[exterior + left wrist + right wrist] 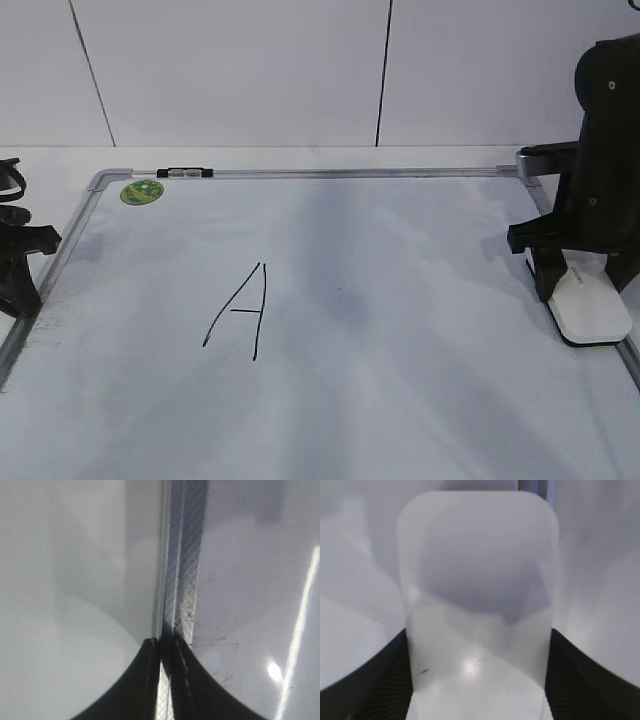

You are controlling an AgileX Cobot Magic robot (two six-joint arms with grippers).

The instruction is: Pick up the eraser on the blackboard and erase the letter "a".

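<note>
- On the white bench lies the blackboard (400,400), a white dry-erase surface in a silver-grey frame, with a round green sticker (142,191) near its far left corner and a small black-and-silver clip (185,172) on the far rail.
- At the board's right edge, the eraser (591,308) rests flat, a white rounded block with a thin dark underside showing along its near edge.
- Over it stands the right gripper (590,285); the right wrist view shows the eraser (479,605) filling the gap between the two black jaws, which sit against its long sides, gripping it.
- Left of centre on the board, a tall angular capital "A" (240,312) is drawn in thin black marker, well apart from the eraser.
- No lowercase "a" can be made out on the board.
- At the board's left edge, the left gripper (18,262) sits low over the frame rail.
- Seen from the left wrist, its jaws (161,680) are pressed nearly together, with only a sliver of the frame (182,580) visible between them and nothing held.
</note>
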